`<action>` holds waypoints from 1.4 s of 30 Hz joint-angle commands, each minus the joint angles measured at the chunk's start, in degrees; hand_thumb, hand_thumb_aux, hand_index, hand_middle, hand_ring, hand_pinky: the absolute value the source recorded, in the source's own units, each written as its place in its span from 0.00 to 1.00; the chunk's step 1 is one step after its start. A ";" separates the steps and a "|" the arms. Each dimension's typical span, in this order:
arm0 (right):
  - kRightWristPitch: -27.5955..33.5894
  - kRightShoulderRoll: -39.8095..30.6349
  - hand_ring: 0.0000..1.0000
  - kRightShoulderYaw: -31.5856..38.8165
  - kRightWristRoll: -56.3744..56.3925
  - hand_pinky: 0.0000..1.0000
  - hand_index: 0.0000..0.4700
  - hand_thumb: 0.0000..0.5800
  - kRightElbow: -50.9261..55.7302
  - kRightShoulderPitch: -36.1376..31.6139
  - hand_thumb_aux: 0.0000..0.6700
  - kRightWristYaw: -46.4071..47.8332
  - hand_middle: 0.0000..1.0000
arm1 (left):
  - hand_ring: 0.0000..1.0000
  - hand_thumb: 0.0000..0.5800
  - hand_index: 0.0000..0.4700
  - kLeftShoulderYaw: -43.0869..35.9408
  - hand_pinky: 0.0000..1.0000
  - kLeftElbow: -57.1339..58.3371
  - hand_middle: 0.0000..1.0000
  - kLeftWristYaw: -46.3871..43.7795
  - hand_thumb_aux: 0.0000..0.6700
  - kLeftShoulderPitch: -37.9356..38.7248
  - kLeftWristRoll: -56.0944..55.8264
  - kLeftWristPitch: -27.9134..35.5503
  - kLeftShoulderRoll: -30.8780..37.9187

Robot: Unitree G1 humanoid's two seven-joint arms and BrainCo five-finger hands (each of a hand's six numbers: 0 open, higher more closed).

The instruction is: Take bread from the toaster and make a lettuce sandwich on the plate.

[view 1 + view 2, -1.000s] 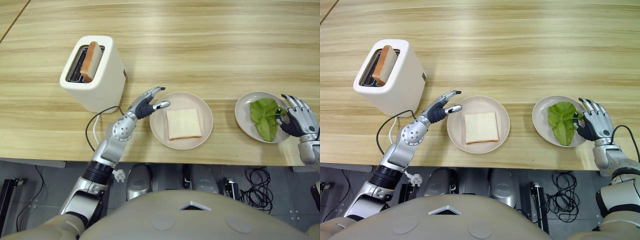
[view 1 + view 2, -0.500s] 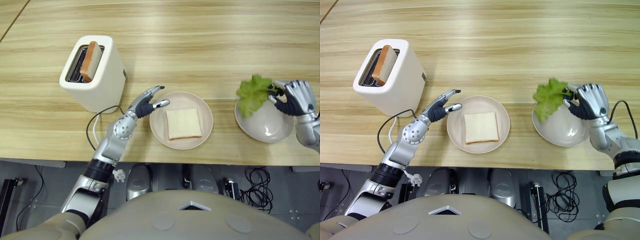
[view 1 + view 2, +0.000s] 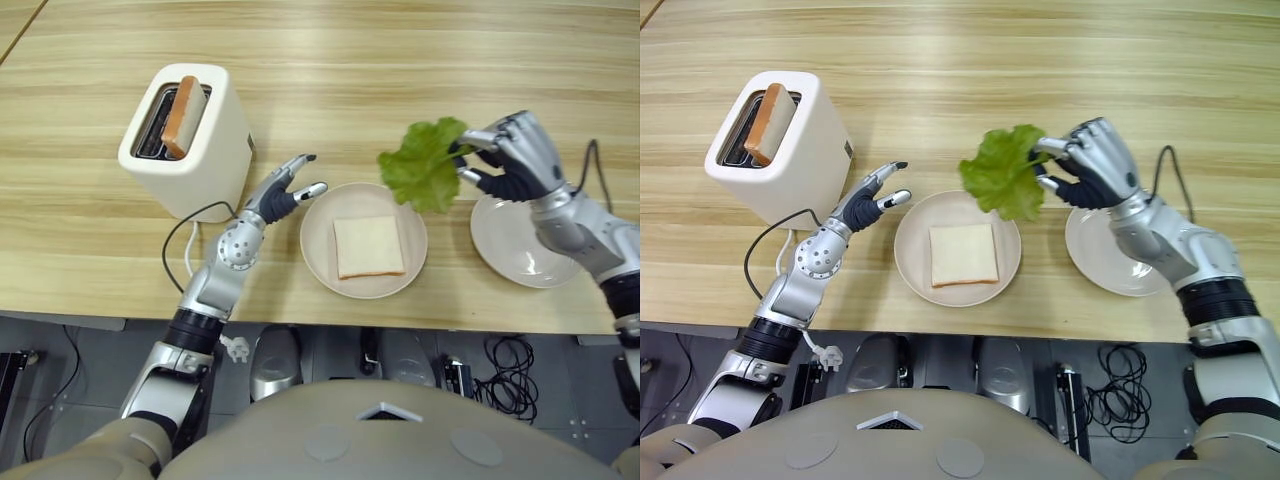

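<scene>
A white toaster [image 3: 192, 146] stands at the left with one browned slice of bread [image 3: 183, 115] upright in its slot. A beige plate [image 3: 318, 250] in the middle carries a white bread slice [image 3: 368, 246]. My right hand [image 3: 510, 155] is shut on a green lettuce leaf [image 3: 422, 165], which hangs in the air over the plate's far right rim. My left hand [image 3: 282, 193] hovers open above the table between the toaster and the plate, holding nothing.
A second, bare plate [image 3: 515, 243] lies at the right, under my right forearm. The toaster's white cord [image 3: 178, 250] loops over the table's front edge. Bare wooden tabletop [image 3: 360, 70] stretches behind everything.
My right hand has lifted the lettuce off the right plate and carried it left to the middle plate's rim. The left hand has barely shifted.
</scene>
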 commanded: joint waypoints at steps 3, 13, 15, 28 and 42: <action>-2.04 4.87 1.00 3.61 4.62 1.00 0.98 1.00 2.28 -0.33 1.00 13.05 1.00 | 0.00 0.00 0.00 2.10 0.00 2.11 0.00 1.31 0.00 -1.79 -1.01 -0.19 0.07; -0.39 10.40 1.00 6.69 14.20 1.00 0.98 1.00 10.51 -0.82 1.00 33.42 1.00 | 0.00 0.00 0.00 2.44 0.00 4.55 0.00 1.72 0.00 -2.22 -0.99 -1.08 -0.34; 0.58 10.86 1.00 6.40 13.58 1.00 0.98 1.00 12.30 -1.53 1.00 35.36 1.00 | 0.00 0.00 0.00 2.53 0.00 4.67 0.00 1.77 0.00 -1.99 -1.00 -1.19 -0.28; 2.66 10.86 1.00 5.60 5.18 1.00 0.98 1.00 24.29 -6.37 1.00 32.20 1.00 | 0.00 0.00 0.00 2.01 0.00 4.37 0.00 1.70 0.00 -0.59 -0.46 -1.37 -0.30; 2.55 10.98 0.00 4.65 4.15 0.00 0.00 0.00 23.33 -5.32 0.00 30.57 0.00 | 0.00 0.00 0.00 2.11 0.00 4.62 0.00 1.67 0.00 -0.35 -0.37 -1.34 -0.17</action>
